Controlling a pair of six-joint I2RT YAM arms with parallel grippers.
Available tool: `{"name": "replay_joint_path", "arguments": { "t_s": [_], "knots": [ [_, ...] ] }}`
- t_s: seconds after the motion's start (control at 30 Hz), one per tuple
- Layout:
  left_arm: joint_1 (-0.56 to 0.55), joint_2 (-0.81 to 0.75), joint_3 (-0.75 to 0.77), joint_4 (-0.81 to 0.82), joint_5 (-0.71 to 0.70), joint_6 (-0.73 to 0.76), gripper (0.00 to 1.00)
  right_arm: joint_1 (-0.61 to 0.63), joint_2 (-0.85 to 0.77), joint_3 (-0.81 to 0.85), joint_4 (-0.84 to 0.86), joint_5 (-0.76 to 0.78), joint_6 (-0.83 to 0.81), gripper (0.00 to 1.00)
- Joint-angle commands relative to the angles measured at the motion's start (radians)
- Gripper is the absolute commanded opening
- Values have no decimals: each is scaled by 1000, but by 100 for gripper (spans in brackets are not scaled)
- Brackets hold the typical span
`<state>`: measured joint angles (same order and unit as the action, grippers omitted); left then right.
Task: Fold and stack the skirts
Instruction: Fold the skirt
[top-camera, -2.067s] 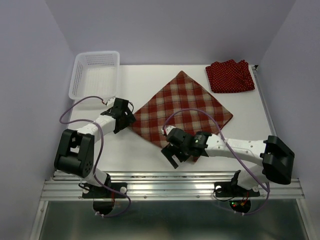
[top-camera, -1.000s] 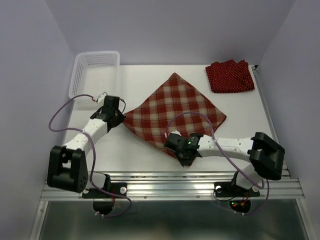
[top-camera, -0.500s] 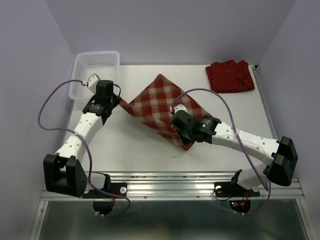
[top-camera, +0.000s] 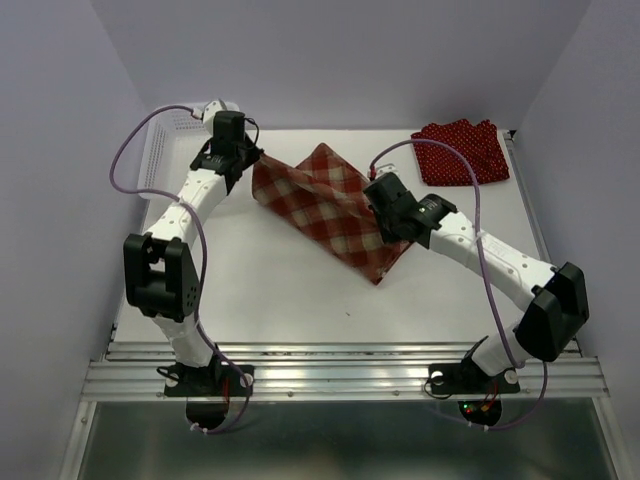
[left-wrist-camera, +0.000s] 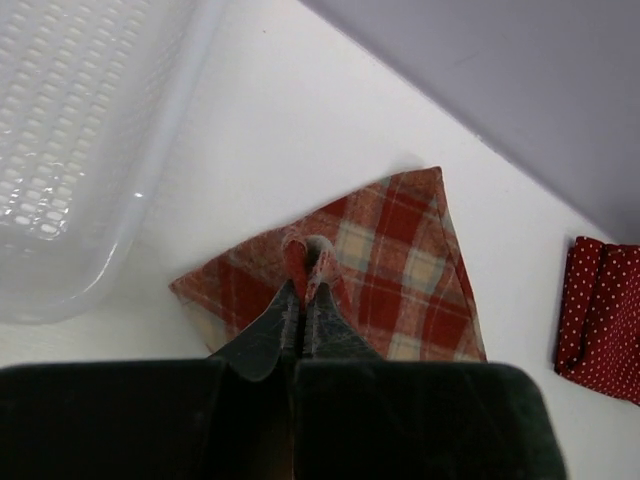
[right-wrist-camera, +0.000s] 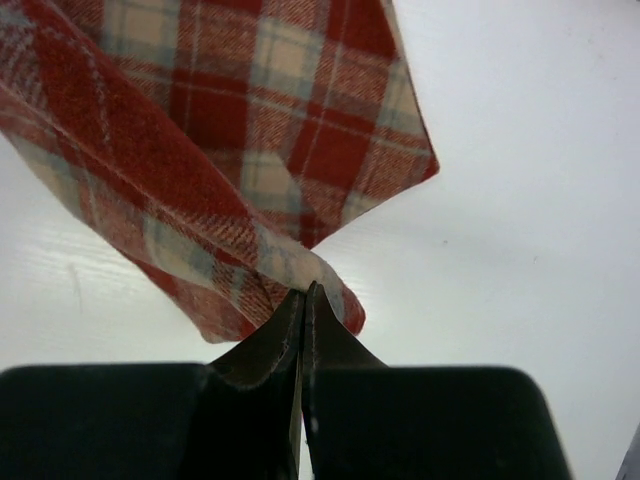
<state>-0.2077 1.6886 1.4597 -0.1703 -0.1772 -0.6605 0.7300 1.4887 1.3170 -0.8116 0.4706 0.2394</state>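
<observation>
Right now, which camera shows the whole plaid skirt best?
Top external: the plaid skirt shows nearly whole, held between the left hand and right hand. The left wrist view shows only a pinched corner and the cloth beneath; the right wrist view, just a close-up of its pinched edge.

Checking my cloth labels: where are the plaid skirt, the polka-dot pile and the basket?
plaid skirt (top-camera: 315, 205), top view, middle of cloth.
polka-dot pile (top-camera: 448, 168), top view, near its middle.
basket (left-wrist-camera: 70, 120), left wrist view, mesh side.

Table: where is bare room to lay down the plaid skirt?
The widest bare patch of table lies between the plaid skirt and the near edge. It is crowded at the back: basket and left gripper on the left, dotted skirts on the right.
</observation>
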Motion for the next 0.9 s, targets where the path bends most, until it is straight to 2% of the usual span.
{"name": "replay_joint_path", "arguments": {
  "t_s": [0.0,0.3,0.63,0.83,0.87],
  "knots": [
    [-1,88,174,63,2,70,0,-79,31,67,29,5,-78,1],
    [-18,353,451,43,80,96,0,-202,194,140,91,-125,-137,1],
    [-55,628,738,-1,94,108,0,-300,375,245,95,-225,-141,0],
    [-61,733,809,63,116,85,0,-333,452,278,95,-208,-130,1],
    [-62,758,820,69,120,81,3,-333,461,284,95,-195,-124,4]
  ]
}}
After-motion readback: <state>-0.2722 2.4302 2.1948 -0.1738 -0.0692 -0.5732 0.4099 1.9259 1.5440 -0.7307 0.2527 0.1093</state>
